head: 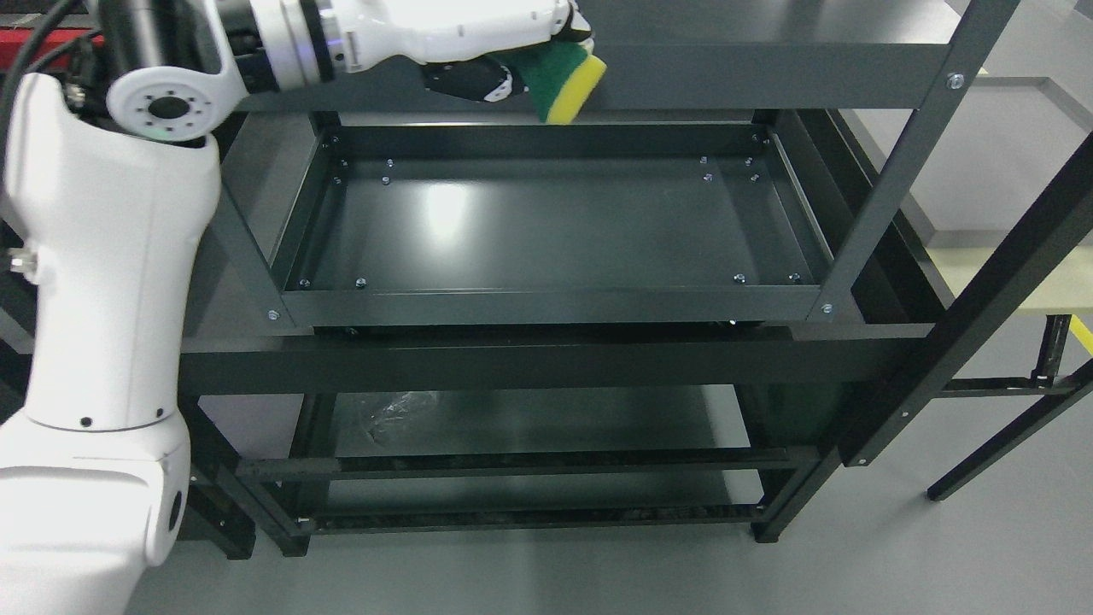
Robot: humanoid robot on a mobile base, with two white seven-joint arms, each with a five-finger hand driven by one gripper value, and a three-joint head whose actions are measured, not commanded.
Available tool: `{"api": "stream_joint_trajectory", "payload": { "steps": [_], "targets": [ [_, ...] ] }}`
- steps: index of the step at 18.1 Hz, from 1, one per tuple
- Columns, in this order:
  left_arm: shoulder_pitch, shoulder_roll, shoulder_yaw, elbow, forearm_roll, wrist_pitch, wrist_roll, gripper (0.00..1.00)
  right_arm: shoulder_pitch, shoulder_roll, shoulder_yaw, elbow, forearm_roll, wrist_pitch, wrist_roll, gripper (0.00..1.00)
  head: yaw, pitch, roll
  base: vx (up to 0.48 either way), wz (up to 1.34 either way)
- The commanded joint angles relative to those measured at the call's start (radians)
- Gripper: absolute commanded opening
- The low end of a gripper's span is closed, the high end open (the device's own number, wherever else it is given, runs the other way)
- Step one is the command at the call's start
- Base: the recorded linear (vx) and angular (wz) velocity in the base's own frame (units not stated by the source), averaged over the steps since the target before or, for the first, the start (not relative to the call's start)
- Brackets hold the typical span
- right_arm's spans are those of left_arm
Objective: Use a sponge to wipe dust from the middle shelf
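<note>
— While I look through the head camera, what do you want to know first?

— The materials. What is the rack made of?

— I see a dark metal shelving unit, painted grey-black, with a slightly glossy finish. The middle shelf is a shallow rectangular tray with raised rims; a pale reflection of light lies on its flat bottom. Small silver bolts sit along its edges and corners. A slanted post crosses in front on the right side. Lower down, another shelf shows a crumpled, shiny transparent film.

— And the sponge?

— The sponge is a block with two layers: a rough green scrub side and a soft yellow foam side. It is tilted, with one yellow corner pointing down. It hangs above the back rim of the middle shelf, at the front beam of the upper shelf, and I cannot tell if it touches anything there.

— How is the arm?

— My left hand holds it; the fingers are closed around the green part. The white arm rises from the lower left, bends at a round joint, and then reaches sideways to the right along the top edge.
</note>
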Motion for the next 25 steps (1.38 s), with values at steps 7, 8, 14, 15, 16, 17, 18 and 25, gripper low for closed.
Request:
{"api": "stream_joint_trajectory", "payload": {
  "steps": [7,8,14,15,16,17,18,25],
  "targets": [
    [0.232,0.474,0.302,-0.048,0.324,0.000,-0.007,0.00,0.000,-0.017,0.000,-0.017,0.000,0.001,-0.001,1.00,0.0000,0.000,0.000,0.000,0.00],
    [0.216,0.446,0.296,-0.062,0.350,0.000,0.005,0.00,0.000,-0.017,0.000,-0.017,0.000,0.001,-0.001,1.00,0.0000,0.000,0.000,0.000,0.00],
    [-0.092,-0.239,0.191,-0.056,0.091,0.000,-0.007,0.00,0.000,-0.017,0.000,-0.017,0.000,0.001,-0.001,1.00,0.0000,0.000,0.000,-0.004,0.04],
    [-0.109,-0.239,0.112,-0.021,-0.002,0.000,0.034,0.00,0.000,-0.017,0.000,-0.017,0.000,0.001,-0.001,1.00,0.0000,0.000,0.000,-0.009,0.07],
    [-0.120,-0.239,0.009,0.007,-0.041,0.000,0.115,0.00,0.000,-0.017,0.000,-0.017,0.000,0.001,-0.001,1.00,0.0000,0.000,0.000,-0.009,0.07],
    [-0.126,-0.239,-0.086,0.015,-0.078,0.000,0.219,0.00,0.000,-0.017,0.000,-0.017,0.000,0.001,-0.001,1.00,0.0000,0.000,0.000,0.000,0.00],
    [-0.133,-0.239,-0.168,0.007,-0.127,0.000,0.293,0.00,0.000,-0.017,0.000,-0.017,0.000,0.001,-0.001,1.00,0.0000,0.000,0.000,0.000,0.00],
    [-0.247,-0.239,-0.784,0.053,-0.162,0.339,0.752,0.00,0.000,-0.017,0.000,-0.017,0.000,0.001,-0.001,1.00,0.0000,0.000,0.000,0.000,0.00]
  ]
}}
